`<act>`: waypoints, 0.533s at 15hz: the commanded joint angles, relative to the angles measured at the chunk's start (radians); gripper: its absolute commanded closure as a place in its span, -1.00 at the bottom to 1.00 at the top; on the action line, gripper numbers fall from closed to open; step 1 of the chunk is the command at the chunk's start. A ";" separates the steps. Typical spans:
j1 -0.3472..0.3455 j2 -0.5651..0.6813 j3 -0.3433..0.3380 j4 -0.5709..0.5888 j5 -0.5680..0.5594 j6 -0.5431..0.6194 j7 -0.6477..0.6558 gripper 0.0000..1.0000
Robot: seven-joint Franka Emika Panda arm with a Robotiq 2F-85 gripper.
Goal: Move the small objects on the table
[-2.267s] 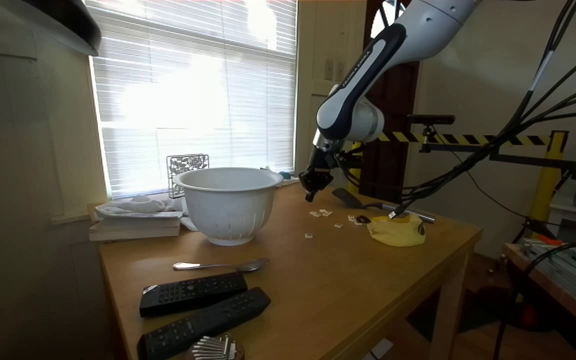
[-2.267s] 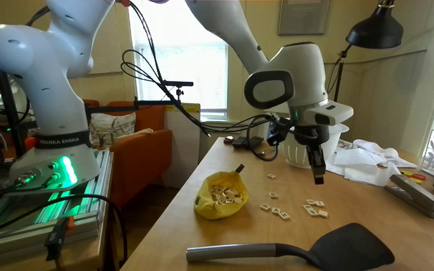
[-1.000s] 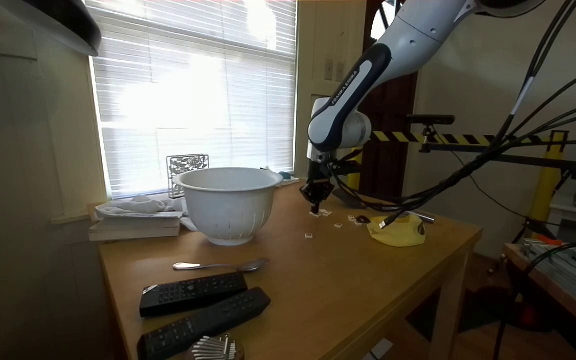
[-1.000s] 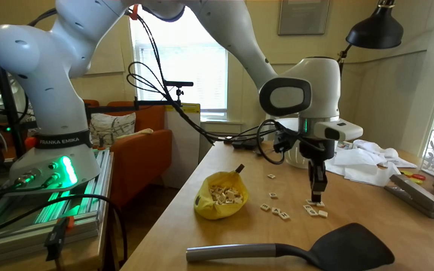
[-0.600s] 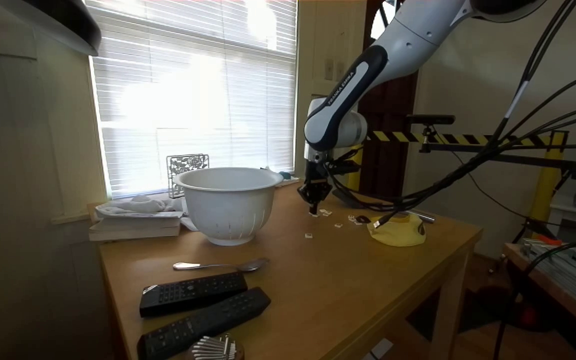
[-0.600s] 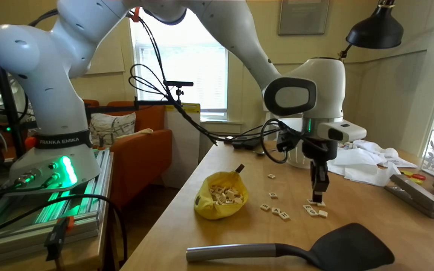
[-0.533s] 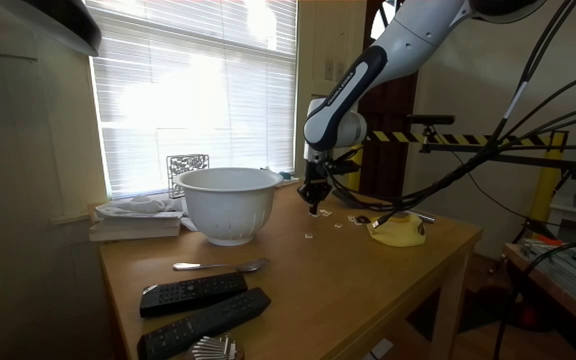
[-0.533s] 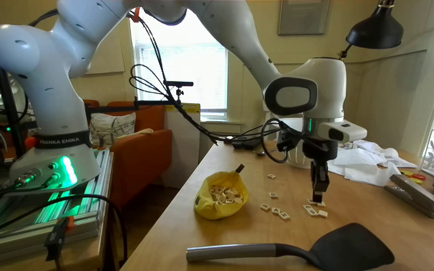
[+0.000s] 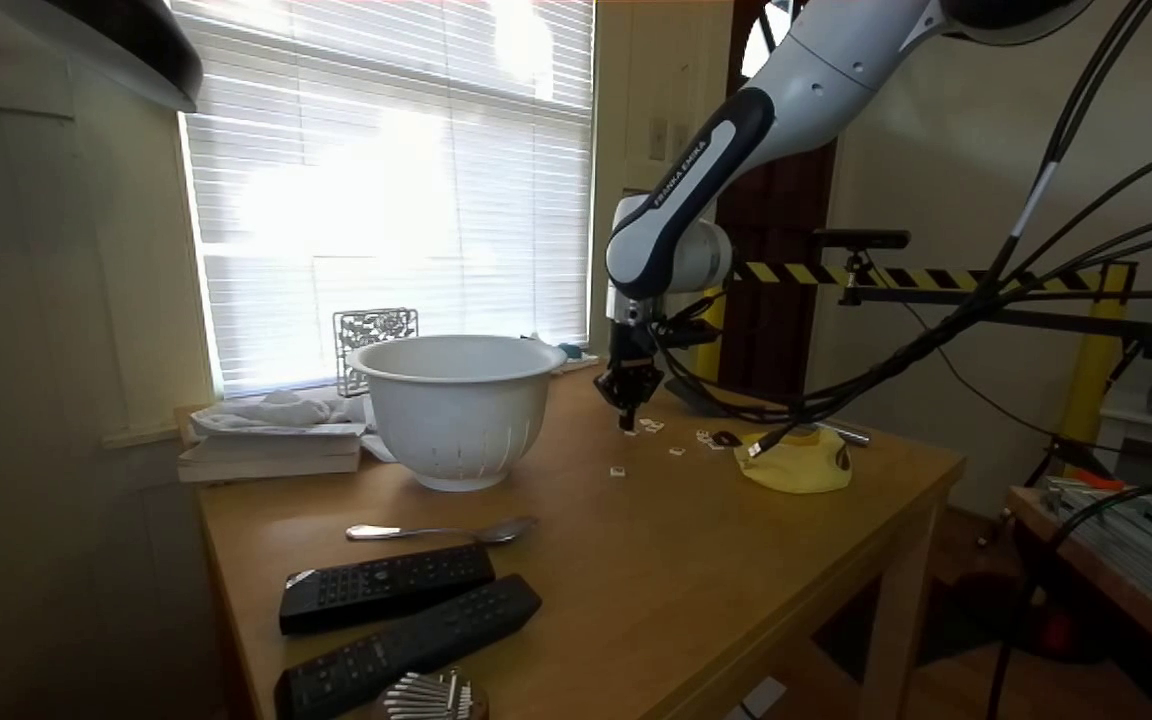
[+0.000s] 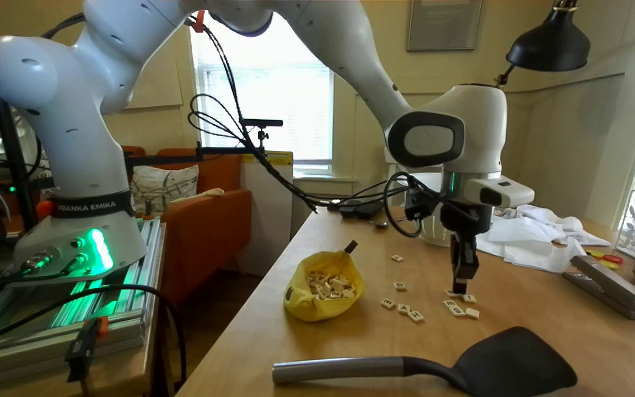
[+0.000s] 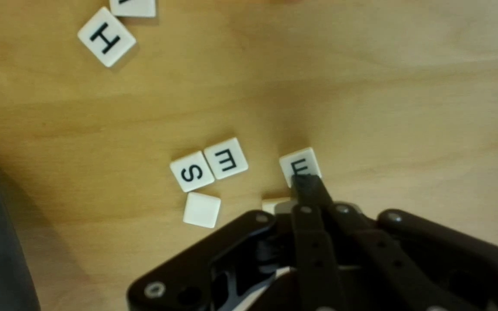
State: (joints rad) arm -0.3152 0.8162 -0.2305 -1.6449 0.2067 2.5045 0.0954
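The small objects are pale letter tiles lying flat on the wooden table (image 9: 576,600). Seen from the wrist, my gripper (image 11: 307,178) is shut with nothing between its fingers. Its tips cover part of a tile marked E (image 11: 299,160) and appear to rest on it. A blank-looking tile (image 11: 273,204) is half hidden behind the fingers. To the left lie an S tile (image 11: 192,172), another E tile (image 11: 226,158) and a blank tile (image 11: 202,210); an H tile (image 11: 106,37) is farther up. In both exterior views the gripper (image 10: 459,290) points straight down at the tabletop.
A yellow bag (image 10: 317,314) full of tiles stands beside the loose ones. A black spatula (image 10: 516,361) and a stapler (image 10: 609,286) lie nearby. Toward the opposite end are a white bowl (image 9: 456,420), a spoon (image 9: 436,533) and black remotes (image 9: 386,590).
My shut gripper came down onto the tiles from above. In the last half second it shifted slightly, and the tile under its tips slid with it, away from its neighbour.
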 commanded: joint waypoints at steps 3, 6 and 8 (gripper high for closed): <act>-0.010 -0.047 0.052 -0.101 -0.024 0.009 -0.091 1.00; -0.016 -0.070 0.071 -0.137 -0.028 0.008 -0.154 1.00; -0.022 -0.088 0.087 -0.167 -0.028 0.015 -0.209 1.00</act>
State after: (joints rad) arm -0.3160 0.7591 -0.1826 -1.7321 0.2048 2.5049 -0.0484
